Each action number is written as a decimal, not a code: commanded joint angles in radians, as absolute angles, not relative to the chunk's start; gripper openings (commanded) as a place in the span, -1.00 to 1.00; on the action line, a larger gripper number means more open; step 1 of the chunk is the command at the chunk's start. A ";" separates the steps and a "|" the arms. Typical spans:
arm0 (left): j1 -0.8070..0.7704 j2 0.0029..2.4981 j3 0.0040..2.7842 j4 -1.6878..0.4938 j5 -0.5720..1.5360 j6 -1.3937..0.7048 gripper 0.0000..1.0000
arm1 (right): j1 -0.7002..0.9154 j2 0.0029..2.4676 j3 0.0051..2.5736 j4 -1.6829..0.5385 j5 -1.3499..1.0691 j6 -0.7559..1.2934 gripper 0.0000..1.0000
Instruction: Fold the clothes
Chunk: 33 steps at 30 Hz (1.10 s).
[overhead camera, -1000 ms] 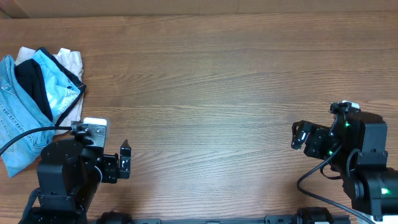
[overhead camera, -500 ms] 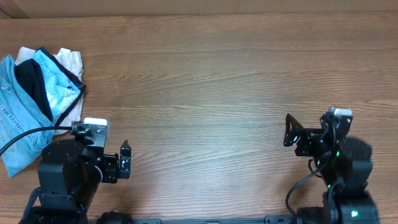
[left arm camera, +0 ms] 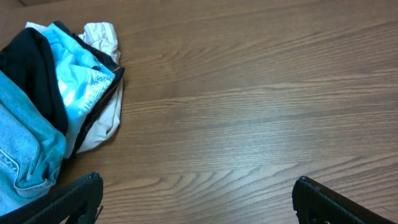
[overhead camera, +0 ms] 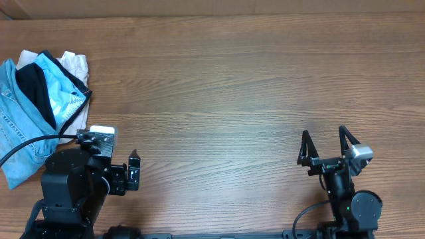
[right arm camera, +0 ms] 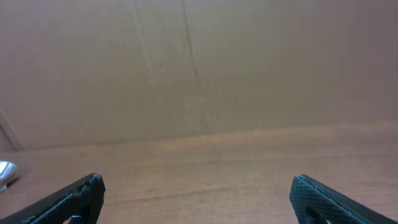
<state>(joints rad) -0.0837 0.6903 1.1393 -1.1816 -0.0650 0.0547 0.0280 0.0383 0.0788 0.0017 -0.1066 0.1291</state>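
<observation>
while both arms sit at the near edge of the worktop [overhead camera: 219, 86]: nothing is gripped; folding not begun, as i judge it.
jeans [overhead camera: 16, 133]: light-blue denim, bunched in a heap at the far-left corner of the worktop, partly running off the left edge of the overhead view; not spread flat.
pile on the jeans: black garment [overhead camera: 36, 89] lies over the upper part of the denim, a bright cyan cloth [overhead camera: 63, 89] against it, a beige cloth [overhead camera: 76, 63] on the far side; all touching.
left claw [overhead camera: 131, 171]: wide, bare; near the heap, to its right and on the near side, not touching it. its wrist view has the denim at lower left, close to the left finger.
right claw [overhead camera: 325, 145]: wide, bare; at the right side, well apart from the jeans. its wrist view shows bare wood, a plain backdrop and a bit of the cloth pile at the left edge.
step in hand: not yet reaching for the jeans; judged the earliest stage.
next move calls for: the left arm is the nearer one. it needs to grip denim alone, at a free edge away from the black garment, then draw it to the open middle to be laid flat. the right arm must cross over to help spread.
risk: the black and cyan cloths overlap the denim and may drag along. waistband and hems cannot be made out in the heap, so the grip point is a guess.
</observation>
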 commanded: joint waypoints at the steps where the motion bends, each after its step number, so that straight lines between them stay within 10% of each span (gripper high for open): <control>1: -0.087 0.692 1.139 -1.181 -0.074 0.041 1.00 | 0.035 0.003 0.010 0.074 -0.087 0.123 1.00; 33: -0.087 0.692 1.139 -1.181 -0.075 0.041 1.00 | 0.039 0.003 0.008 -0.082 -0.027 0.130 1.00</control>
<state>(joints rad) -0.0837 0.6903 1.1393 -1.1816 -0.0650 0.0547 0.0292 0.0128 0.0181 -0.0895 -0.0364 0.1276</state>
